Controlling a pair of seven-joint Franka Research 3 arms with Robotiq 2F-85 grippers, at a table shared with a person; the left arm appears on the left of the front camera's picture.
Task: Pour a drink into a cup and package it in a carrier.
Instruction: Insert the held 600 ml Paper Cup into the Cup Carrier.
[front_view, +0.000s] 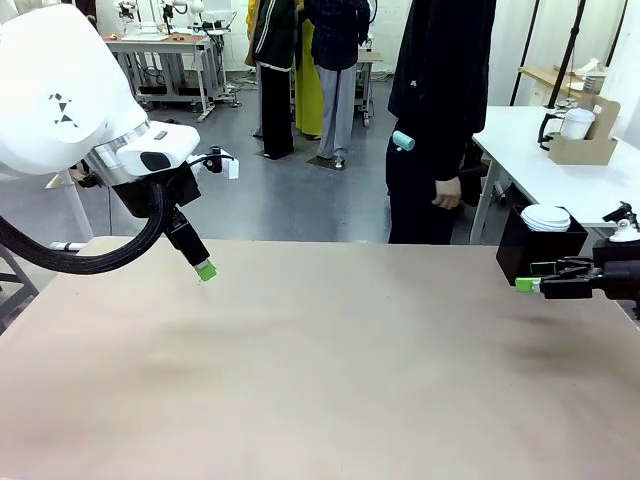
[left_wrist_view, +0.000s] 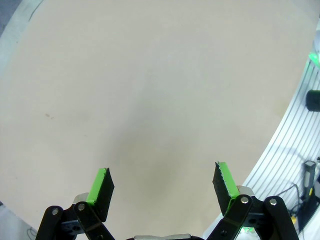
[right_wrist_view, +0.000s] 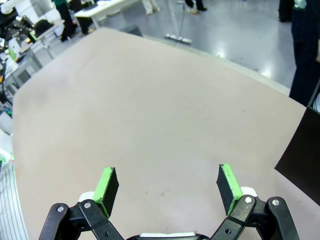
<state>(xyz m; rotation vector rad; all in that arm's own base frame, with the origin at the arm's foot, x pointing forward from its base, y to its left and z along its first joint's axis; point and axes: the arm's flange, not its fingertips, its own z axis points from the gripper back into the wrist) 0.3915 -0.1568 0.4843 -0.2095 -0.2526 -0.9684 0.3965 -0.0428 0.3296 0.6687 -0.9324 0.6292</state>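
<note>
A brown cardboard carrier (front_view: 586, 150) stands far off on a white side table (front_view: 530, 160) at the back right, with a black-handled jug by it. The drink is out of view. My left gripper (front_view: 205, 270) hangs over the left part of the tan table (front_view: 320, 380), pointing down. In the left wrist view the left gripper (left_wrist_view: 162, 187) is open, with bare tabletop between its fingers. My right gripper (front_view: 528, 285) lies level at the right edge, pointing left. It too is open (right_wrist_view: 167, 187) and holds nothing.
A black box (front_view: 540, 250) with a stack of white lids (front_view: 547, 217) stands at the table's far right, just behind the right gripper; the black box (right_wrist_view: 302, 150) also edges the right wrist view. A person (front_view: 440, 120) stands beyond the far edge.
</note>
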